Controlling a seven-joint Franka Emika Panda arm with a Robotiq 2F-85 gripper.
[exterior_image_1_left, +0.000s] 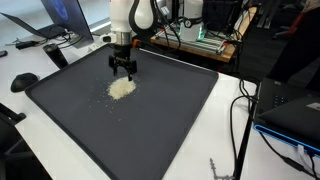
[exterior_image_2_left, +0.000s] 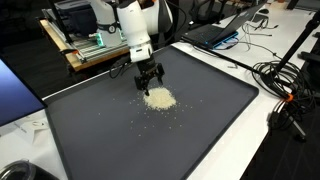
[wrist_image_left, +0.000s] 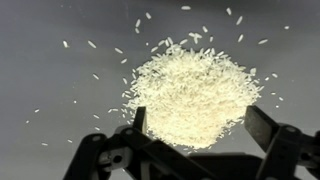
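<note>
A small pile of white rice grains (exterior_image_1_left: 121, 88) lies on a large dark grey mat (exterior_image_1_left: 170, 120); it shows in both exterior views (exterior_image_2_left: 159, 98) and fills the middle of the wrist view (wrist_image_left: 190, 95). Loose grains are scattered around it. My gripper (exterior_image_1_left: 123, 72) hangs just above the mat at the far edge of the pile, also seen in an exterior view (exterior_image_2_left: 148, 82). In the wrist view its two black fingers (wrist_image_left: 198, 125) stand wide apart on either side of the pile's near edge. The gripper is open and holds nothing.
The mat (exterior_image_2_left: 120, 140) covers most of a white table. A laptop (exterior_image_1_left: 55, 25) and cables stand at one side, a wooden rack with electronics (exterior_image_1_left: 205, 35) behind the arm. Black cables (exterior_image_2_left: 285, 85) lie by the mat's edge. A round black object (exterior_image_1_left: 22, 82) sits beside the mat.
</note>
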